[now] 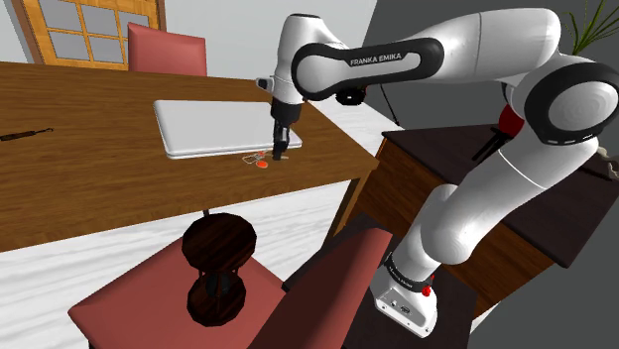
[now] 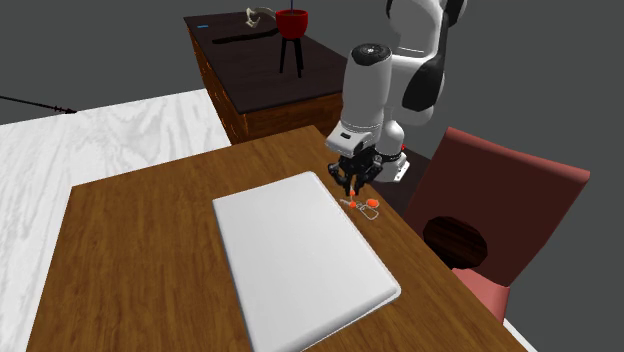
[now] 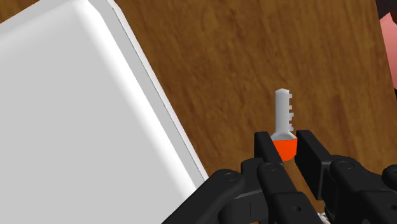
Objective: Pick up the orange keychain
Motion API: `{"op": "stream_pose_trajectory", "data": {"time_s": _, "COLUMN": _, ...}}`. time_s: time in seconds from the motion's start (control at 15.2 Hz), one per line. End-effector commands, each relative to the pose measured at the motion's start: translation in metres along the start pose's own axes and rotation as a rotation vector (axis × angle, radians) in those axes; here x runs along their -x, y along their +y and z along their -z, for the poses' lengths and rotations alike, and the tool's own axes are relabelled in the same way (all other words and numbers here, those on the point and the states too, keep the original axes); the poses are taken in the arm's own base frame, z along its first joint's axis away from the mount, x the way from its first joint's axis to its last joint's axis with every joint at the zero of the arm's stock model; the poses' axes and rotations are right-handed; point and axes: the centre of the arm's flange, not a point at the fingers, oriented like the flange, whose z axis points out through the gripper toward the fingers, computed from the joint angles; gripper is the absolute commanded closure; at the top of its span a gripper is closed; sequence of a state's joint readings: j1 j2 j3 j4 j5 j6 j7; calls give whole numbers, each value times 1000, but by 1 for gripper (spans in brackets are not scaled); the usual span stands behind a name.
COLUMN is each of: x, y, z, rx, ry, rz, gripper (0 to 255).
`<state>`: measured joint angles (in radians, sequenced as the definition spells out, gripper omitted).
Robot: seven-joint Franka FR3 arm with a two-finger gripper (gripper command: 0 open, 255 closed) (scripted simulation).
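The orange keychain lies near the corner of the wooden table point(image 1: 79, 169), beside a flat white slab. In the wrist view its small silver key point(image 3: 284, 109) has an orange head clasped between my two black fingers point(image 3: 262, 147). My gripper point(image 3: 284, 137) is shut on that head. In the shoulder view the gripper point(image 1: 281, 151) points down just above the table, with the orange fob point(image 1: 262, 165) and a thin ring on the wood beside it. In the second exterior view the gripper point(image 2: 352, 182) stands at the slab's corner with the orange fob point(image 2: 370, 206) next to it.
The white slab point(image 1: 213, 127) lies flat close beside the gripper. A red chair point(image 2: 500, 200) and a dark round stool point(image 1: 218, 248) stand by the table's near edge. A dark cabinet point(image 1: 556, 208) sits behind the arm. Another red chair point(image 1: 167, 48) is at the far side.
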<state>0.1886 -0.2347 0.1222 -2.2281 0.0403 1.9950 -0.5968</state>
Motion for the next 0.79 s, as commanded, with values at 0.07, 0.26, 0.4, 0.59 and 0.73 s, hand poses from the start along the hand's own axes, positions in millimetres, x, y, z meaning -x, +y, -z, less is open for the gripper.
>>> {"op": "stream_pose_trajectory", "data": {"time_s": 0.07, "x": -1, "y": 0, "z": 15, "rx": 0, "ry": -1, "rz": 0, "gripper": 255}}
{"op": "stream_pose_trajectory", "data": {"time_s": 0.26, "x": -1, "y": 0, "z": 31, "rx": 0, "ry": -1, "rz": 0, "gripper": 255}}
{"op": "stream_pose_trajectory", "data": {"time_s": 0.4, "x": -1, "y": 0, "z": 42, "rx": 0, "ry": -1, "rz": 0, "gripper": 255}}
{"op": "stream_pose_trajectory", "data": {"time_s": 0.59, "x": -1, "y": 0, "z": 57, "rx": 0, "ry": -1, "rz": 0, "gripper": 255}}
{"op": "stream_pose_trajectory", "data": {"time_s": 0.73, "x": -1, "y": 0, "z": 58, "rx": 0, "ry": -1, "rz": 0, "gripper": 255}}
